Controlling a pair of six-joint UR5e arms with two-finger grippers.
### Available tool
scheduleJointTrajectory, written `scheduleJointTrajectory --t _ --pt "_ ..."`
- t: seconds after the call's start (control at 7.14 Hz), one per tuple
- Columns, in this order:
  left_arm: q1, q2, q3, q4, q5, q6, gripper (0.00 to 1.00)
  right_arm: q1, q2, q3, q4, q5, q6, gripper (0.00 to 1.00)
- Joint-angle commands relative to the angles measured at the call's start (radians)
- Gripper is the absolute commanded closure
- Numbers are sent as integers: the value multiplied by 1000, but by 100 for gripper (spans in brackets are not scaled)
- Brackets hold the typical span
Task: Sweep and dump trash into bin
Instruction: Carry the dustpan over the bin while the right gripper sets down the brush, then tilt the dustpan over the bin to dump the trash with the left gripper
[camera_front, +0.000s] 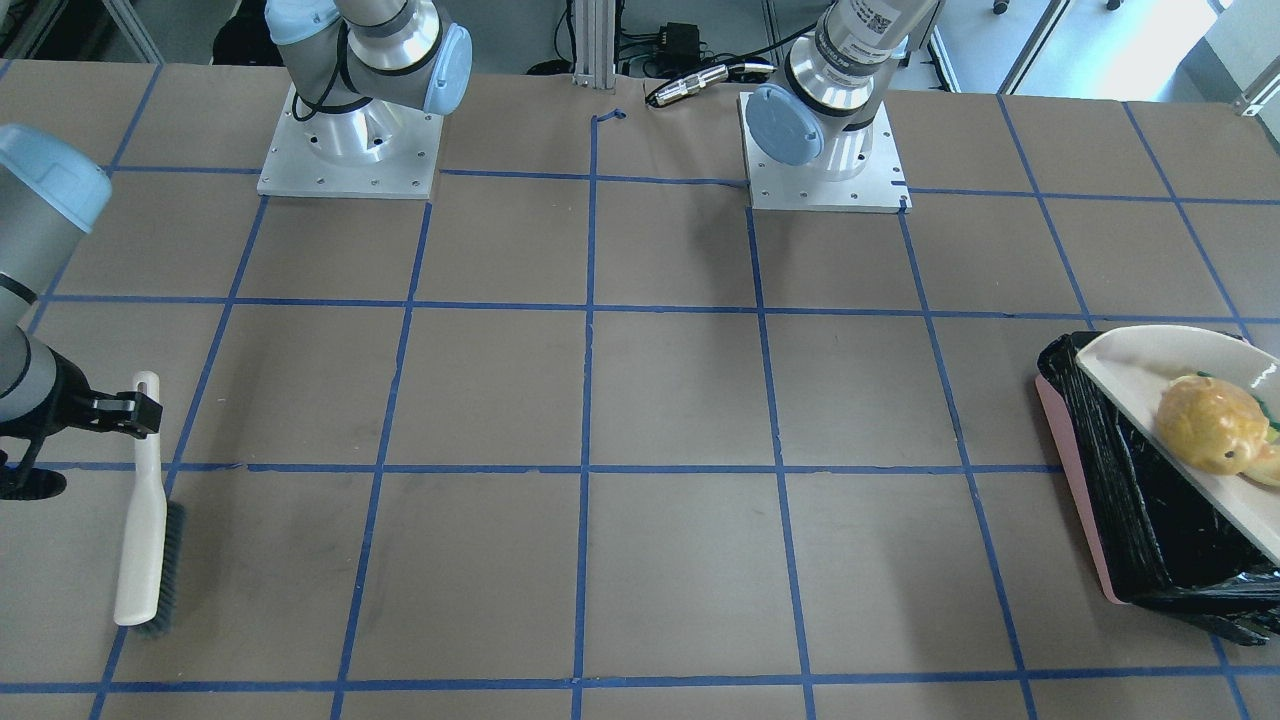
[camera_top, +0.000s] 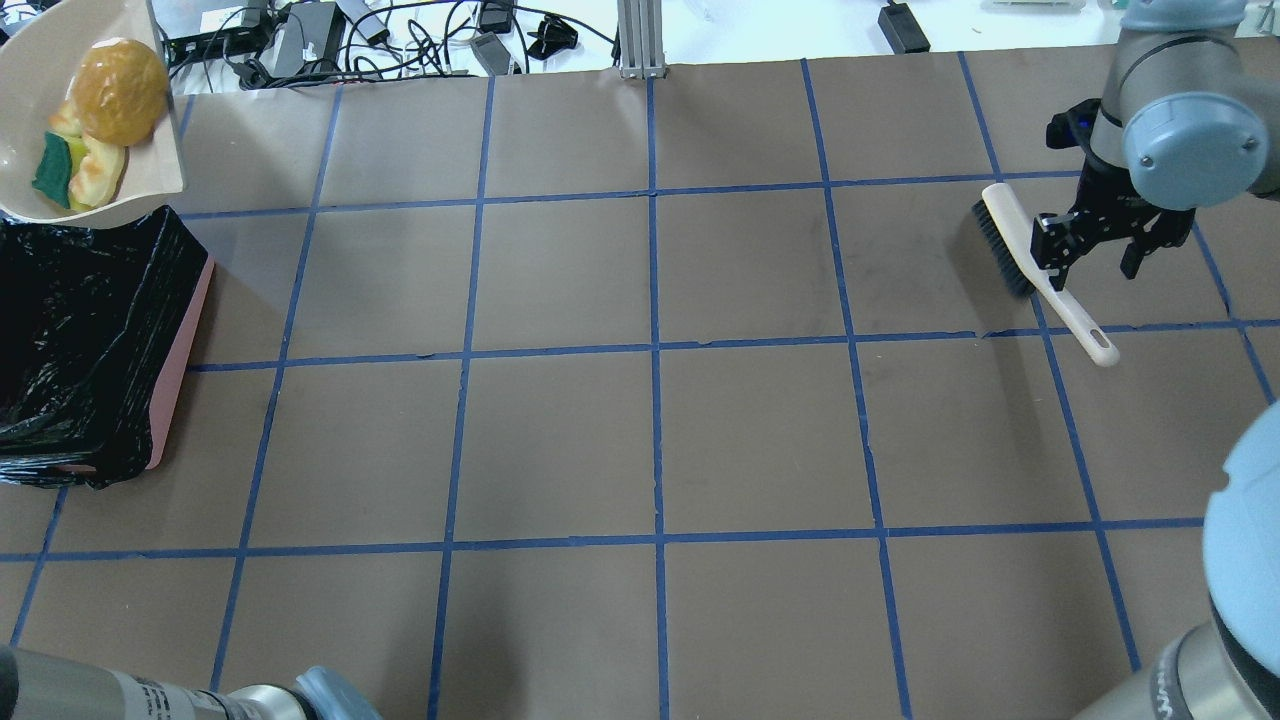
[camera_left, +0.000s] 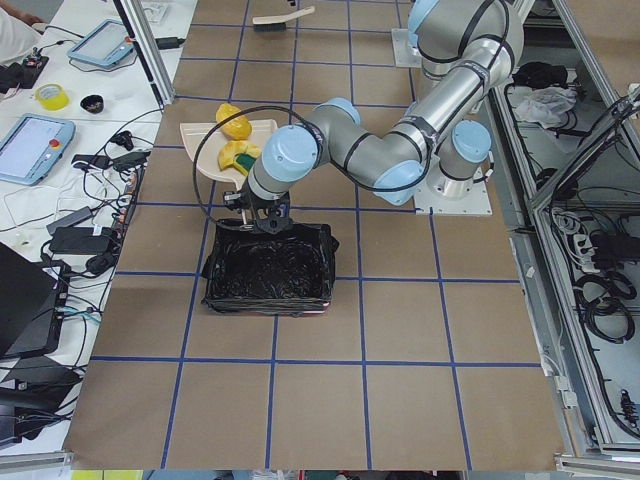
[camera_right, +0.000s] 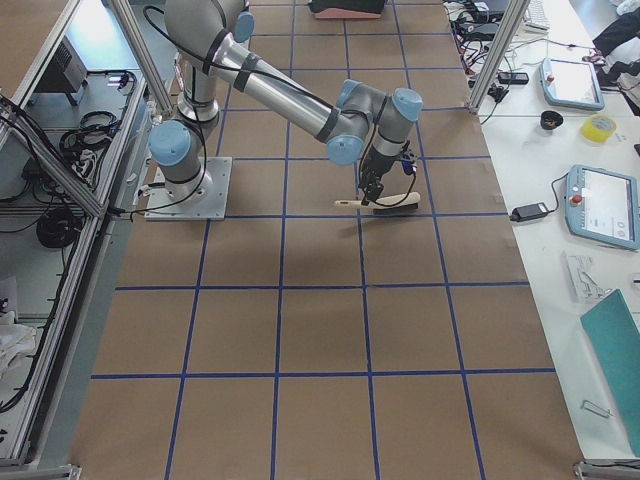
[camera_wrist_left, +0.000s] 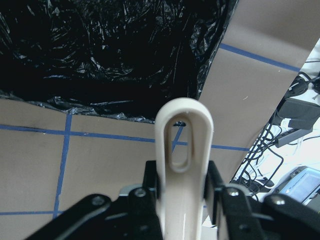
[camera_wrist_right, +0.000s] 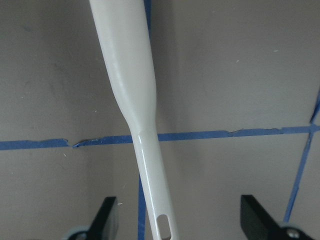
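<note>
My left gripper (camera_wrist_left: 182, 186) is shut on the handle of the beige dustpan (camera_top: 25, 95) and holds it in the air at the far end of the bin (camera_top: 181, 351). The trash lies on the pan: a golden-brown lump (camera_top: 120, 75), a tan croissant-like piece (camera_top: 100, 172) and a yellow and green sponge (camera_top: 52, 170). The bin is pink-sided with a black bag lining (camera_front: 1140, 500). My right gripper (camera_top: 1092, 262) is open, its fingers well above the handle of the brush (camera_top: 1005, 215), which lies on the table.
The table is brown paper with a blue tape grid. Both arm bases (camera_front: 350, 150) stand at the robot's edge. Cables and power bricks (camera_top: 330, 30) lie beyond the far edge. The brush also shows in the right wrist view (camera_wrist_right: 135, 100).
</note>
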Motion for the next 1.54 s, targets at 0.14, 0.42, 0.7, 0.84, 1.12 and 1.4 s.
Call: scheduleJointTrajectory --t 0.14,0.42,0.7,0.84,1.12,1.4 --pt "87 -101 95 -11 7 118 100 19 -209 -76 225 72 19 0" --pt "144 -153 138 -11 7 195 100 135 -216 -184 342 138 225 0" --pt "193 -219 172 0 7 262 100 272 -208 -225 412 140 522 0" --pt "201 -251 195 2 7 270 100 291 -208 -225 404 143 525 0" --pt "203 -323 216 61 7 297 100 291 -214 -217 413 143 527 0" --pt "198 -371 215 292 4 416 100 289 -211 -214 398 169 527 0"
